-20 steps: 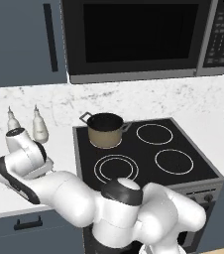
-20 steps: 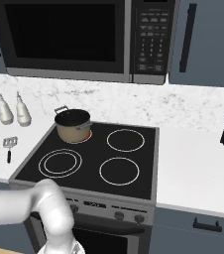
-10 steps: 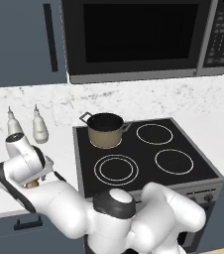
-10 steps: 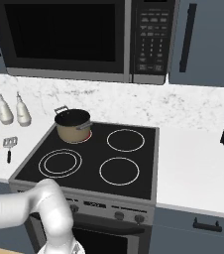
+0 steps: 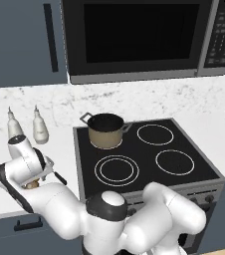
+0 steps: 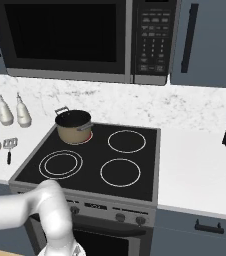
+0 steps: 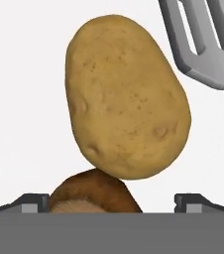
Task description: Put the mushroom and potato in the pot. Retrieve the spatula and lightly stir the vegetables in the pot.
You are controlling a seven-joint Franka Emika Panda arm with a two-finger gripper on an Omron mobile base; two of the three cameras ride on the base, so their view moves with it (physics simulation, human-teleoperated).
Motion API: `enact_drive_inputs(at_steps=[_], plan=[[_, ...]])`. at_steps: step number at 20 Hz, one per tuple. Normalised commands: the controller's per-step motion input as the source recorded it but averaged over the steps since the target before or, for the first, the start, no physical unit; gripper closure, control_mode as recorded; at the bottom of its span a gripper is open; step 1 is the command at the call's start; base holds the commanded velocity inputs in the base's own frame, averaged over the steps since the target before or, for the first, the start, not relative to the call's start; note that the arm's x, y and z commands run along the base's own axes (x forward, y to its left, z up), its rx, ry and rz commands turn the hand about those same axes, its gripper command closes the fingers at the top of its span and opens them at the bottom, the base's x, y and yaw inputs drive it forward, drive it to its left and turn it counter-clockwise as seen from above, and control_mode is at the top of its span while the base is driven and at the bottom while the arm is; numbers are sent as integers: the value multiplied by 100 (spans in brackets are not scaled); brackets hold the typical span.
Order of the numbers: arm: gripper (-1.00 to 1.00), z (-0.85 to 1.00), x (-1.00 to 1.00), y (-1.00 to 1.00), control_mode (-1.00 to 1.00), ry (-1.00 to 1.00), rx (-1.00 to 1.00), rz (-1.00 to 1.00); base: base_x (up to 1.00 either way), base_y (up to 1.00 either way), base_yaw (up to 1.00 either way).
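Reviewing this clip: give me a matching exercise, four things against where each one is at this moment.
Things:
1. pot
2. potato
3. mushroom
4. spatula

Places:
A. between the open fingers, low in the hand view
B. on the white counter, left of the stove
C. just beyond the mushroom, beside the slotted metal head
D. on the stove's back left burner

Pairs: 1-D, 2-C, 3-A, 4-B

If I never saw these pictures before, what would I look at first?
Probably the big golden potato lying on the white counter, right in front of the robot's open fingers. A little brown mushroom sits against it between the fingers, and a silver spatula lies beside it. Then you'd spot the tan pot waiting on the black stove's back left burner.
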Motion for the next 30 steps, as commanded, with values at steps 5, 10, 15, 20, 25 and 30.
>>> enact_drive_inputs(at_steps=[5, 10, 15, 20, 25, 30], plan=[[-100, -18, 4, 12, -100, 0, 1, -1, 0, 0, 0], [-100, -15, -11, 0, -100, 0, 0, -8, 0, 0, 0], [-100, -4, -49, 0, -100, 0, 4, -13, 0, 0, 0], [100, 0, -36, 0, -100, 0, 4, -17, 0, 0, 0], [100, 0, -2, -5, -100, 0, 0, -17, 0, 0, 0], [100, 40, -48, -25, -100, -21, 1, -8, 0, 0, 0]])
